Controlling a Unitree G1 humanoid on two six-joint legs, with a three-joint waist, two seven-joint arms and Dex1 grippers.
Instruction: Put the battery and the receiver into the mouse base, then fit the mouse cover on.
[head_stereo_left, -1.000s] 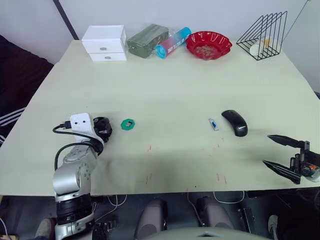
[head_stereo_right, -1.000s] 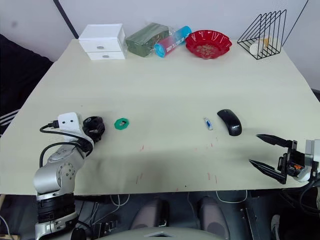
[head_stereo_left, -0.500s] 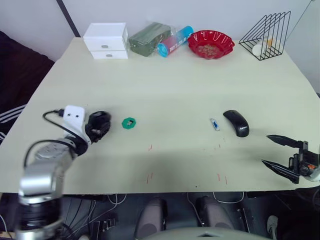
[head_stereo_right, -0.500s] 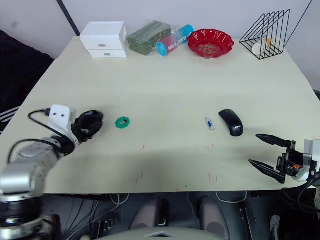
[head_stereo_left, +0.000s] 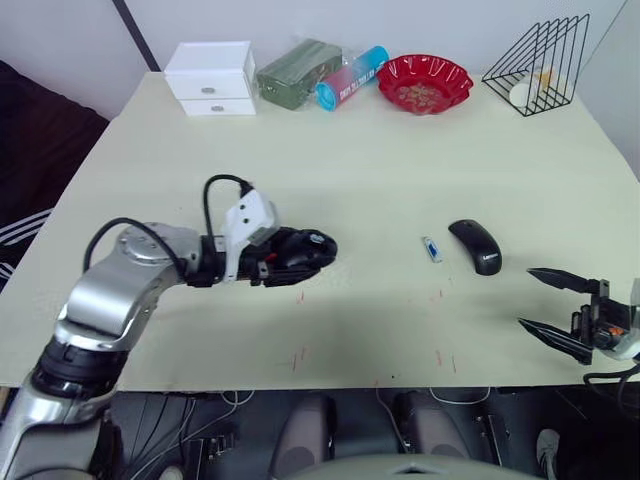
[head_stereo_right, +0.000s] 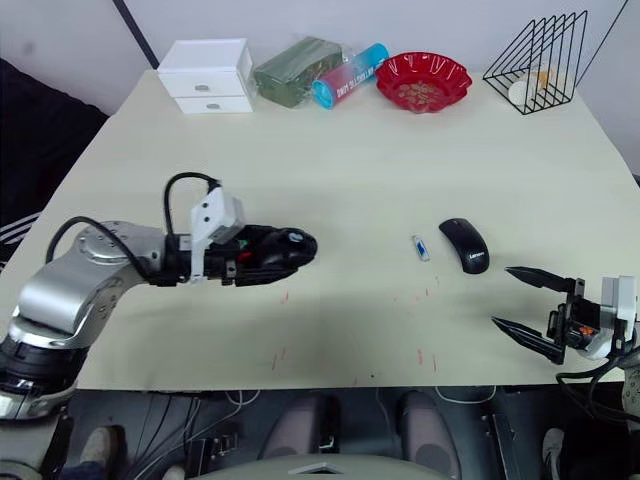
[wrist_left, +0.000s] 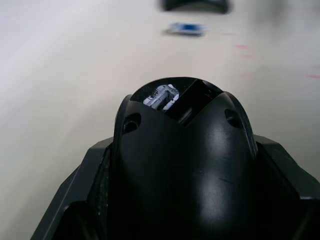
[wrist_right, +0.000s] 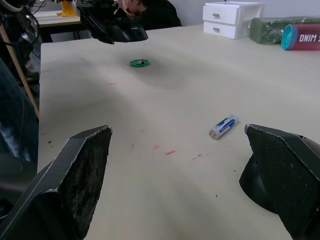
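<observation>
The left end effector (head_stereo_left: 322, 244) reaches out over the middle of the pale cream bench (head_stereo_left: 380, 160), its black fingers clamped on the palm-sized black plastic mouse base (head_stereo_left: 300, 251). In the left wrist view the hollow top of the mouse base (wrist_left: 182, 150) shows a pale patch just inside its rim. The mouse base is lifted clear of the bench surface, well left of the other parts.

The smooth glossy black oval mouse cover (head_stereo_left: 473, 245) lies on the bench toward the robot's right side, with a small pale mark at its near end. Just beside it, on its left and not touching, lies the small blue-and-white cylindrical battery (head_stereo_left: 430, 249), also seen in the right wrist view (wrist_right: 223, 126).

The right end effector (head_stereo_left: 545, 302) hovers near the right front corner of the bench with its two black fingers spread wide apart, gripping nothing, near the mouse cover but apart from it.

A small green ring-shaped piece (wrist_right: 139, 62) lies flat on the bench below the left arm in the right wrist view.
</observation>
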